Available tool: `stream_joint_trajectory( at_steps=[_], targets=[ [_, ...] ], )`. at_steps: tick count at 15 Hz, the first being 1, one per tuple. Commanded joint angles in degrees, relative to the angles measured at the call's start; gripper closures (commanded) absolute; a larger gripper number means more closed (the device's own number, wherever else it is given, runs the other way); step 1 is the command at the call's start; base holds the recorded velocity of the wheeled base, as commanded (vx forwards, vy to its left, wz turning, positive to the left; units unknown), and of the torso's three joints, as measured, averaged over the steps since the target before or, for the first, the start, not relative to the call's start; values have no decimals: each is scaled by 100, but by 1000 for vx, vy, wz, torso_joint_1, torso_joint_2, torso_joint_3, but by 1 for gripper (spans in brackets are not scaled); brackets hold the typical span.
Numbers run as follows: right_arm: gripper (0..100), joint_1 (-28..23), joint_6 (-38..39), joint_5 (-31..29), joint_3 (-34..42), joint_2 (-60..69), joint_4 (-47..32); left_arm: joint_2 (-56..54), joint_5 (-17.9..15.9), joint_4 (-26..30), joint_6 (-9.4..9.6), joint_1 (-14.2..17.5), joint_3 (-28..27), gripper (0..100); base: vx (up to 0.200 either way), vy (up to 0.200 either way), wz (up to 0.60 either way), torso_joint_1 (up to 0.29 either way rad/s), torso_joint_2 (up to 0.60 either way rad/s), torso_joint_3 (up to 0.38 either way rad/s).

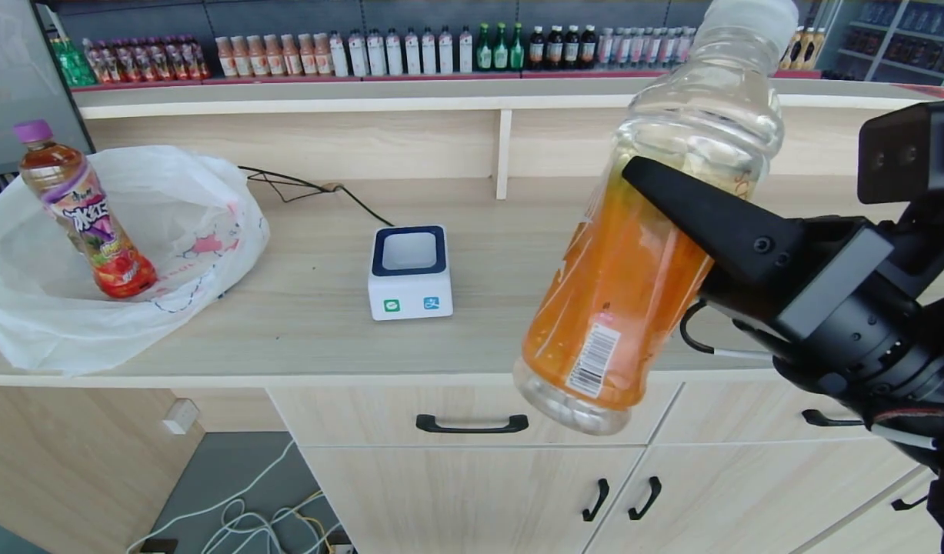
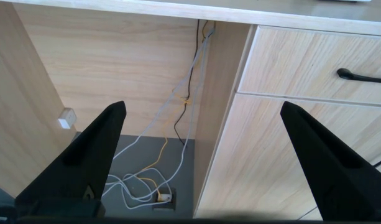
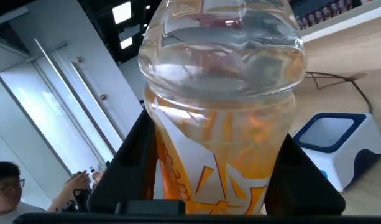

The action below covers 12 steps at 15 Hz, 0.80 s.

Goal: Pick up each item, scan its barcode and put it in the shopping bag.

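My right gripper (image 1: 672, 223) is shut on an orange juice bottle (image 1: 641, 254), held tilted in the air to the right of the scanner, cap end up and away. Its barcode label (image 1: 593, 359) faces the head camera near the bottle's base. In the right wrist view the bottle (image 3: 221, 118) sits between the two fingers. The white scanner (image 1: 409, 271) with a dark blue rim stands mid-counter, also seen as the scanner (image 3: 336, 146). A white shopping bag (image 1: 179, 231) lies open at the counter's left with a red tea bottle (image 1: 83, 209) standing in it. My left gripper (image 2: 199, 162) hangs open below the counter edge, in front of the cabinet.
A black cable (image 1: 310, 188) runs along the counter behind the scanner. Drawers with black handles (image 1: 472, 423) sit under the counter. Loose cables (image 2: 153, 186) lie on the floor in the open recess. Shelves of bottles (image 1: 410, 50) line the back wall.
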<state>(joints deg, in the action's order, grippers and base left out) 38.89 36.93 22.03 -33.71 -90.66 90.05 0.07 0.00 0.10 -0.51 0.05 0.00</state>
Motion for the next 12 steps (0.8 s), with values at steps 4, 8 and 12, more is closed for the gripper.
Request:
stream_joint_trajectory(
  at_steps=[4, 8, 12],
  targets=[
    [100, 5, 271, 21, -66, 13, -5, 1, 0, -1, -2, 4, 0, 0, 0, 0, 0, 0, 0, 0],
    [100, 101, 254, 21, -171, 40, -5, 1, 0, -1, -2, 4, 0, 0, 0, 0, 0, 0, 0, 0],
    [100, 145, 254, 21, -154, 13, -5, 1, 0, -1, -2, 4, 0, 0, 0, 0, 0, 0, 0, 0]
  ],
)
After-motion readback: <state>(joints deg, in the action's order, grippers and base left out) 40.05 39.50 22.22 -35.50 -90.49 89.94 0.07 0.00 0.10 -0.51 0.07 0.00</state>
